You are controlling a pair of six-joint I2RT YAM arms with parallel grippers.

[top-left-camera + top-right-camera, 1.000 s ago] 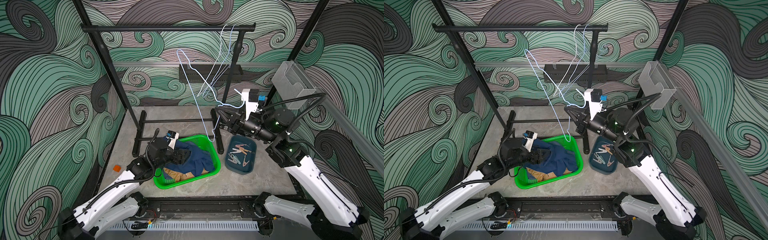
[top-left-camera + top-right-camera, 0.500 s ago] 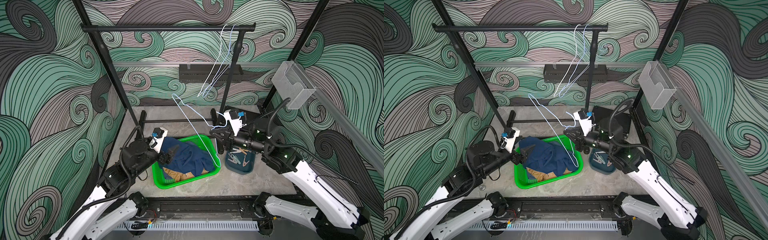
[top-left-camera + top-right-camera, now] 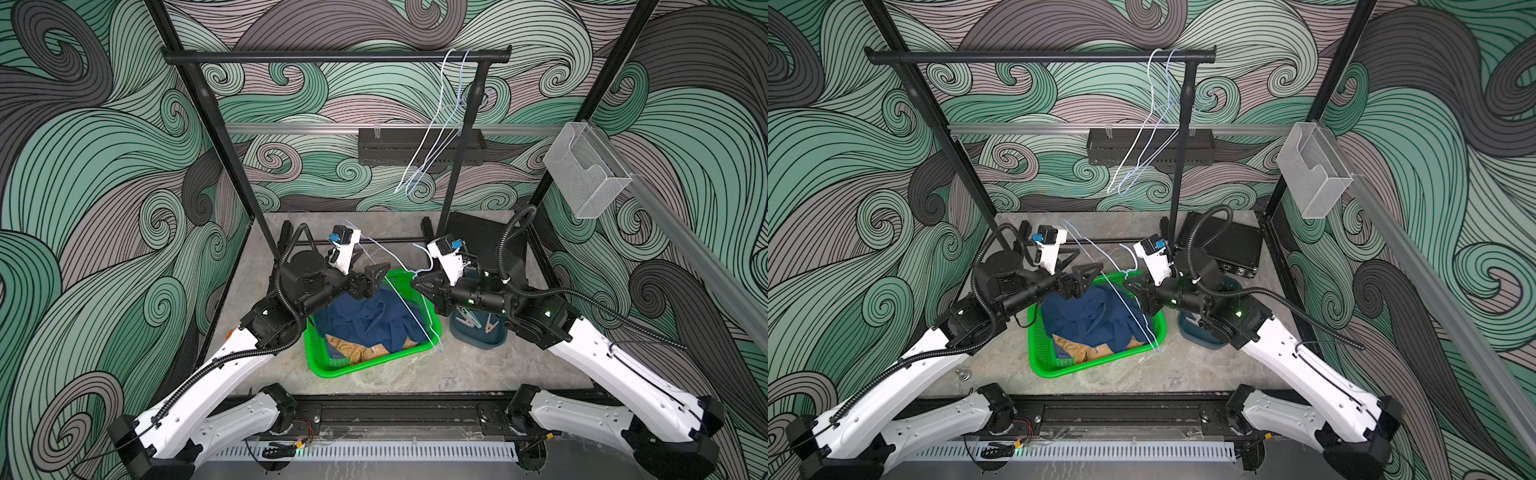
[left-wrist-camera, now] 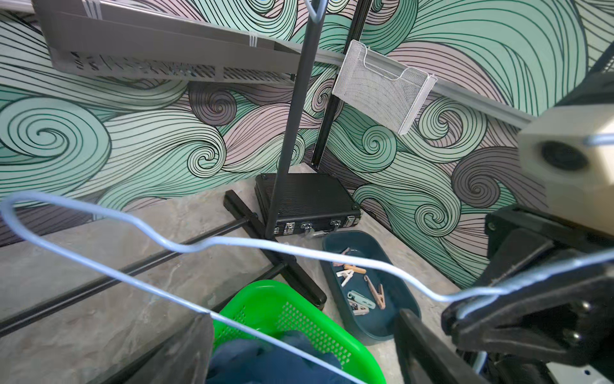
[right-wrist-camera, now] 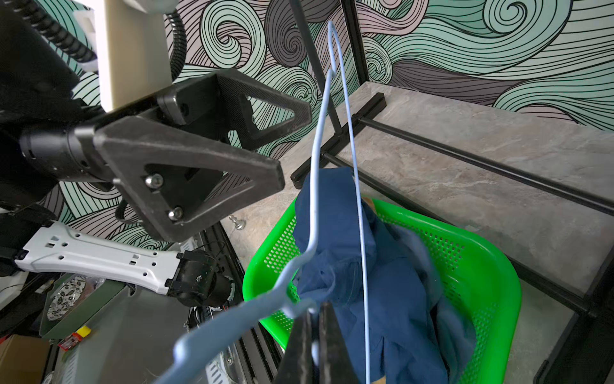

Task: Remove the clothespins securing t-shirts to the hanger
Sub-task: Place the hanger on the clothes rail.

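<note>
- Writing on the tan t-shirt [image 3: 1077,351] comes down to one small dark mark, too small for me to read.
- The t-shirts [image 3: 374,320] lie crumpled in a green basket [image 3: 357,368] near the middle of the tabletop [image 3: 457,374]. Dark blue cloth is heaped on top, and the tan one peeks out on the side toward the near edge. I cannot tell how many blue ones there are.
- The clothespins [image 4: 360,289] lie loose in a dark teal tray [image 4: 375,327] just beside the basket, toward the right edge. They are small spring pegs in peach, white, mint and brownish pink. In both top views my right arm hides most of them.
- My right gripper [image 3: 417,283] is clamped tight on a light blue wire hanger [image 5: 239,314], at the neck just below its hook, over the basket's far rim. The hanger carries no cloth and slants across the basket, with its low end past the basket's near right corner.
- My left gripper [image 3: 371,279] stands wide open and holds nothing. It hangs over the middle of the basket's far rim, just beside the hanger's wire.
- Two more hangers [image 3: 432,141] hang at the right end of the black rack's rail [image 3: 332,56]. A black case [image 3: 478,228] lies in the far right corner of the tabletop.
</note>
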